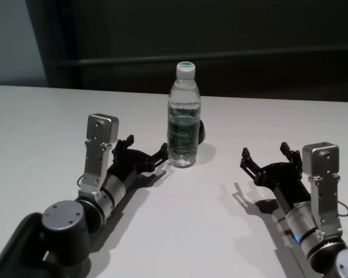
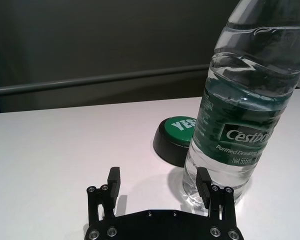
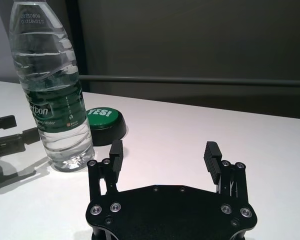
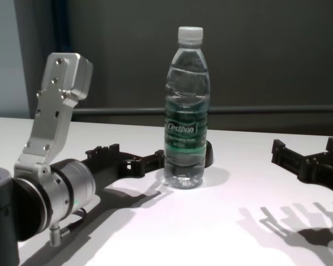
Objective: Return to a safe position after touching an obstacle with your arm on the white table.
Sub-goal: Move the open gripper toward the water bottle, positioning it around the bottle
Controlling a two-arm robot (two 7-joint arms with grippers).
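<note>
The Cestbon water bottle [image 1: 183,116] stands upright mid-way across the white table [image 1: 40,127], a green-topped button [image 3: 104,121] just behind it. My left gripper [image 1: 142,155] lies low with fingers spread, one fingertip at the bottle's base. My right gripper [image 1: 265,157] rests well apart, spread too.

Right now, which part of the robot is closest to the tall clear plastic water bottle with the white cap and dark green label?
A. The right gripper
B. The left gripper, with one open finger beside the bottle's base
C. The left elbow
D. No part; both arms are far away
B: the left gripper is open, and one finger sits right at the base of the tall clear plastic water bottle, while the right gripper stands well apart.
</note>
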